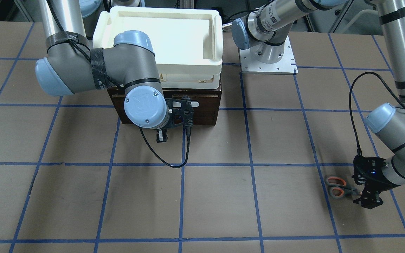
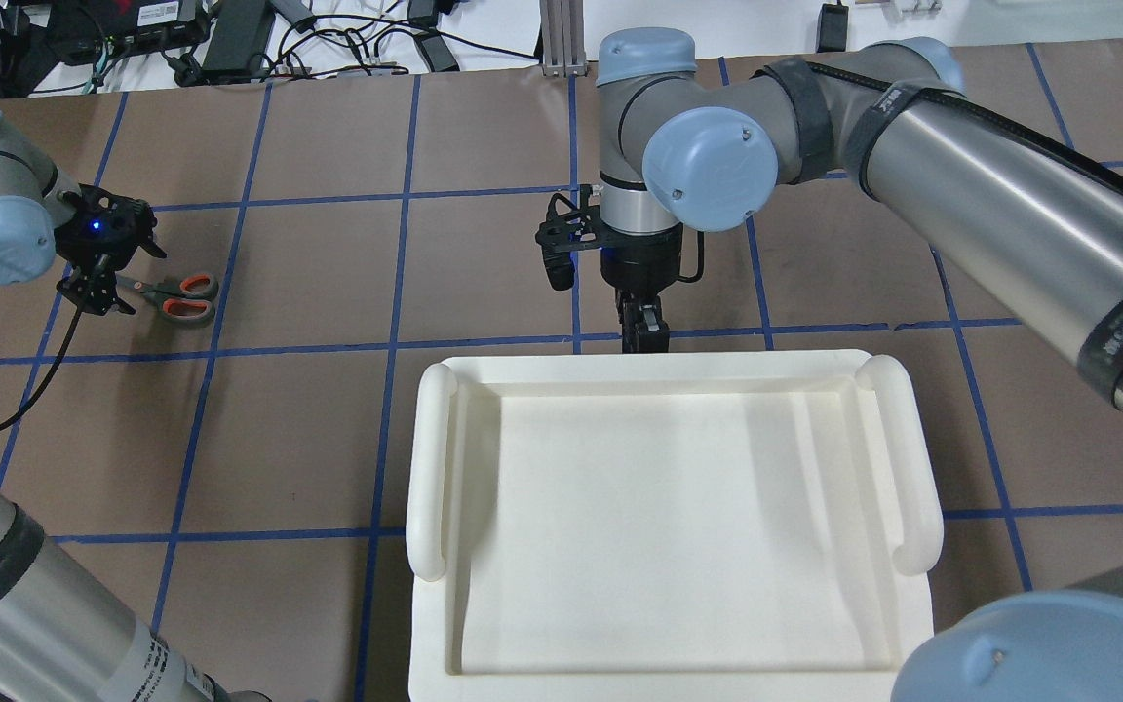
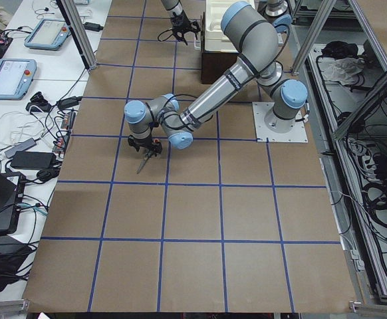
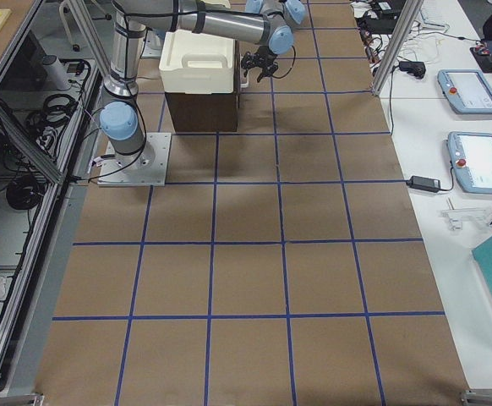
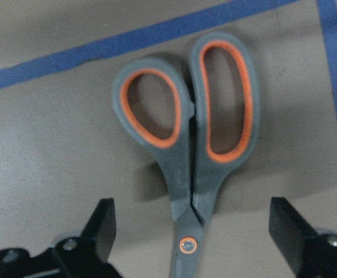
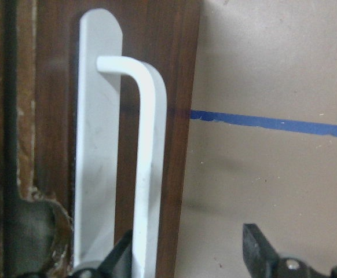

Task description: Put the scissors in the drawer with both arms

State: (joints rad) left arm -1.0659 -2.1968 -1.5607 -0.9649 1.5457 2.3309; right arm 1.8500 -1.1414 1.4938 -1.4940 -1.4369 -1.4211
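- Front-facing view: the cream-white tray (image 1: 160,35) sits on top of the dark-brown drawer (image 1: 206,116). The drawer is pushed in, so its inside is hidden.
- Same view: the right gripper (image 1: 161,136) hangs just in front of the drawer's face, near the white handle (image 1: 194,104).
- Same view: the scissors (image 1: 343,188) lie flat on the table (image 1: 223,196), well apart from the drawer and inside no container. The left gripper (image 1: 368,201) is over their blade end.
- Overhead view: the tray's rim (image 2: 430,458) surrounds a plain cream floor that shows from wall to wall. The tray covers the drawer. The right gripper (image 2: 643,331) is at the tray's far edge. The scissors (image 2: 167,291) are at the far left, with their orange-lined loops pointing away from the left gripper (image 2: 94,292).
- Left-end view: the near arm's gripper stands over the scissors (image 3: 142,163). The tray and drawer are far behind.
- Right-end view: the tray (image 4: 197,59) is on the drawer (image 4: 199,110), and the near arm reaches to the drawer's front.
- Left wrist view: the fingers (image 5: 102,226) are spread wide, one on each side of the scissors' shank, and neither touches it. The blades are closed.
- Right wrist view: the fingers (image 6: 258,246) are spread. The handle's bar (image 6: 148,162) stands between them, just beside one finger and apart from the other. It is not pinched.
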